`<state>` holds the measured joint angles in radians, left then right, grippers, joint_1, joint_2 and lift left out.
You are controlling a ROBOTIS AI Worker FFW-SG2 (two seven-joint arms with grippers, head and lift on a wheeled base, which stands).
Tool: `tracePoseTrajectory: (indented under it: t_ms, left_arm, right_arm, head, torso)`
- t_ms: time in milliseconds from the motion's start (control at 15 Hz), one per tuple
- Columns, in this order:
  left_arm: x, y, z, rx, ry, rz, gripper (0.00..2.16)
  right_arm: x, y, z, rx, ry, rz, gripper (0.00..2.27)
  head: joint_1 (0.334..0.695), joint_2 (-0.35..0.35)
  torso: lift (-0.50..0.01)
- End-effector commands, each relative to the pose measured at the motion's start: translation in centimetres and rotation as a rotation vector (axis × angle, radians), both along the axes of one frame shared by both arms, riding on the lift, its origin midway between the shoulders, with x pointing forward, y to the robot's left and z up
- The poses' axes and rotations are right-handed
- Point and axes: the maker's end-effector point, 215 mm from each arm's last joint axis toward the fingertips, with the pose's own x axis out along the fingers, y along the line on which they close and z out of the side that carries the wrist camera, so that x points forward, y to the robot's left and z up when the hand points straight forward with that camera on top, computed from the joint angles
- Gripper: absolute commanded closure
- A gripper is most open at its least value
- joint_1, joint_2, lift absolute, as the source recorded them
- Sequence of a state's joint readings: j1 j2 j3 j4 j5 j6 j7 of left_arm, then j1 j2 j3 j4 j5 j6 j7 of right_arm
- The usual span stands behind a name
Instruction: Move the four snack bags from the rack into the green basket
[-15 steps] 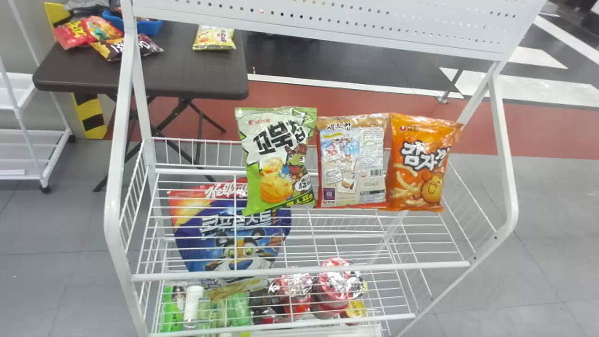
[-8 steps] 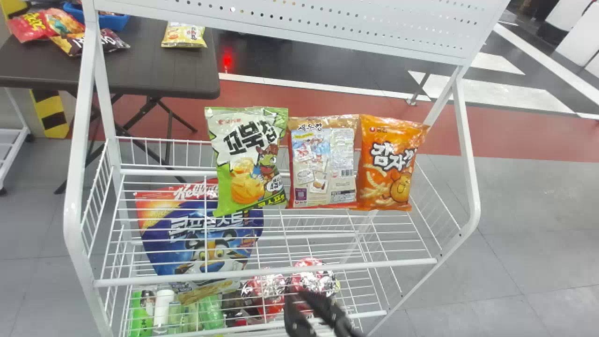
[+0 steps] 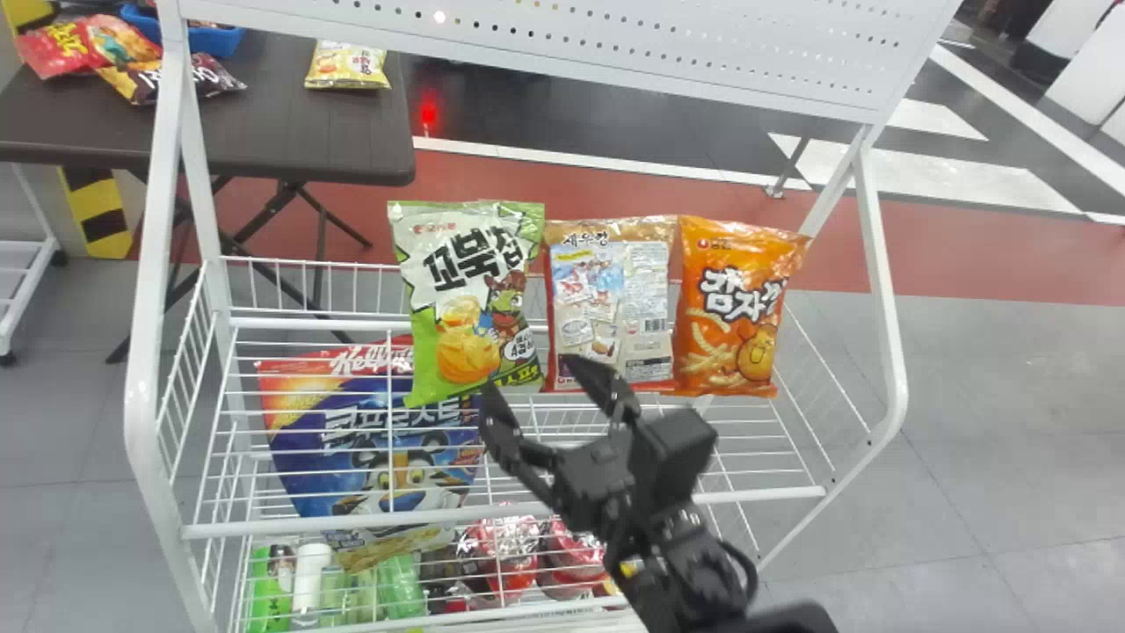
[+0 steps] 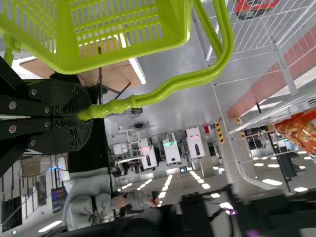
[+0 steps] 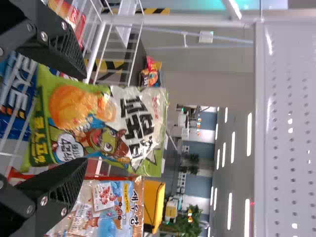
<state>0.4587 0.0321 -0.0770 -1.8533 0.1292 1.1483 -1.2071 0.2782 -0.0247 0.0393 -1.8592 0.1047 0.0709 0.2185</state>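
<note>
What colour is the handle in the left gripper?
The basket handle is lime green, seen best in the left wrist view.

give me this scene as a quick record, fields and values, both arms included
place: white wire rack
bags in row, left to right: green-and-white snack bag; tan-and-red snack bag; orange snack bag
seen through wires: large blue-and-red bag
right gripper: open before the green-and-white snack bag, not gripping it
left gripper: shut on the green handle of the green plastic basket
behind, left: dark folding table with more bags
</note>
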Motion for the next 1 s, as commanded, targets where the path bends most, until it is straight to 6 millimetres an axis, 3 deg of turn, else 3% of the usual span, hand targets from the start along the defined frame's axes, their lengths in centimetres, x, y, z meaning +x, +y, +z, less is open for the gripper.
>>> tracePoseTrajectory:
  t_ms: [0, 333, 467, 533, 600, 667, 933]
  left_arm:
    - [0.4, 0.3, -0.2, 0.005, 0.009, -0.005, 2.13]
    - [1.1, 1.3, -0.6, 0.003, 0.021, 0.016, 2.13]
    - [1.3, 1.6, -0.6, 0.004, 0.022, 0.024, 2.13]
    - [1.4, 1.7, -0.6, 0.003, 0.022, 0.028, 2.13]
    - [1.5, 1.8, -0.6, 0.003, 0.022, 0.03, 2.13]
    - [1.5, 1.8, -0.6, 0.003, 0.022, 0.03, 2.13]
    - [1.6, 1.6, -0.5, 0.001, 0.019, 0.029, 2.13]
  right_arm:
    - [4.4, -0.3, -0.6, -0.017, 0.01, -0.038, 0.06]
    - [11.3, 0.2, -1.5, -0.015, 0.041, -0.002, 0.11]
    - [12.4, 1.6, -1.8, 0.007, 0.065, 0.066, 0.47]
    - [12.5, 2.3, -1.9, 0.009, 0.078, 0.098, 0.94]
    - [12.3, 2.7, -3.0, 0.01, 0.117, 0.106, 1.93]
    - [12.0, 2.9, -3.4, 0.013, 0.13, 0.113, 2.14]
    - [9.6, 2.9, -3.7, 0.031, 0.139, 0.114, 2.19]
  head:
    - [0.695, -0.296]
    - [0.695, -0.253]
    - [0.695, -0.233]
    - [0.695, -0.219]
    - [0.695, -0.206]
    - [0.695, -0.187]
    - [0.695, -0.175]
  torso:
    - [0.0]
    - [0.0]
    - [0.0]
    - [0.0]
    - [0.0]
    - [0.0]
    - [0.0]
